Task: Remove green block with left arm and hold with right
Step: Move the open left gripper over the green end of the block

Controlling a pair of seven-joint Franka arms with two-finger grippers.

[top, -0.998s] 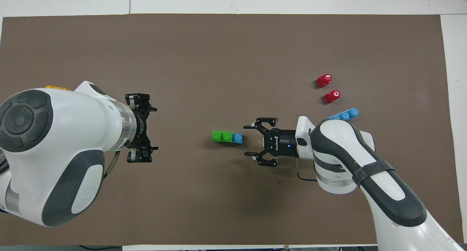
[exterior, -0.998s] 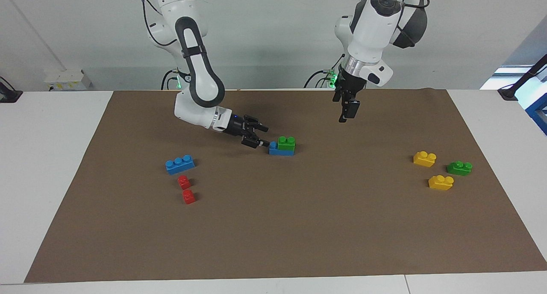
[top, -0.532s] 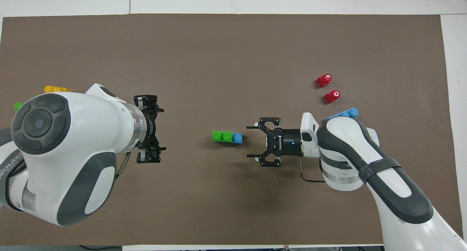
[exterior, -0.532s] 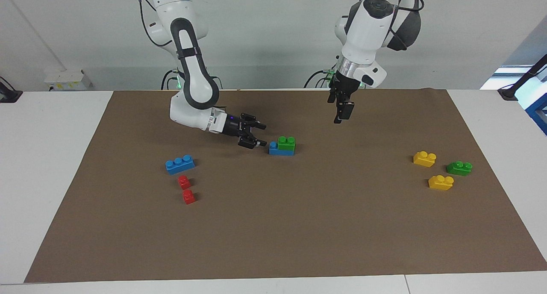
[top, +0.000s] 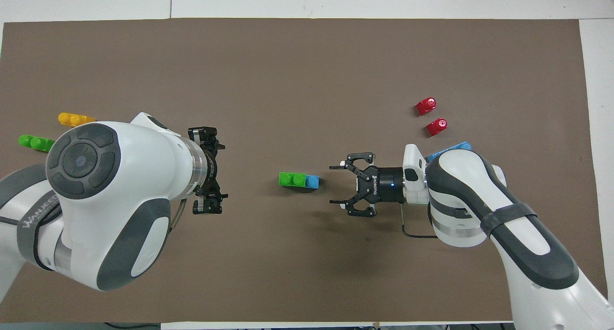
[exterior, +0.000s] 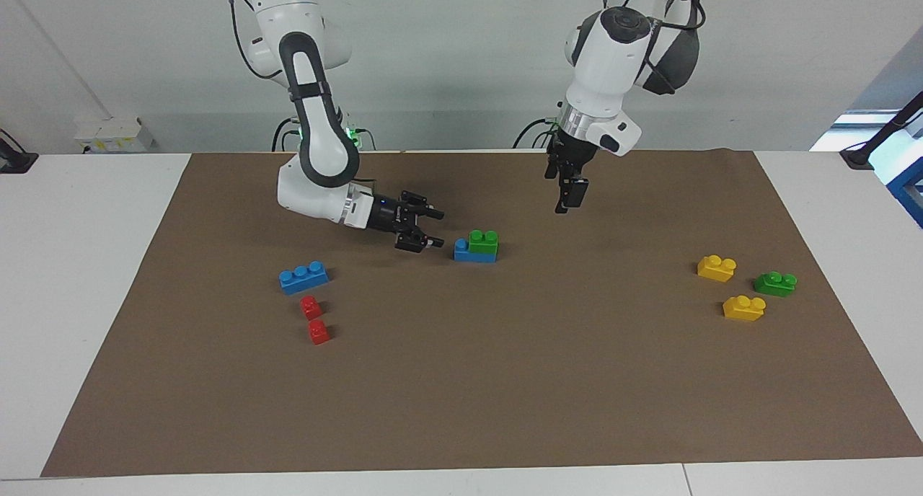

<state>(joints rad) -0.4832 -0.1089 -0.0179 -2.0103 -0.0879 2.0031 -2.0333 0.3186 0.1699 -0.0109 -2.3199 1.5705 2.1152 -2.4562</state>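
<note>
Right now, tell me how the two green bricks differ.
The bright green two-stud brick sits stacked on a blue brick mid-mat; the darker green two-stud brick lies directly on the brown mat, among two yellow bricks toward the left arm's end. Both are small, upright and ungripped.

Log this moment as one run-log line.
green block: on blue brick | right end effector: open beside blue brick | left end effector: open, raised
</note>
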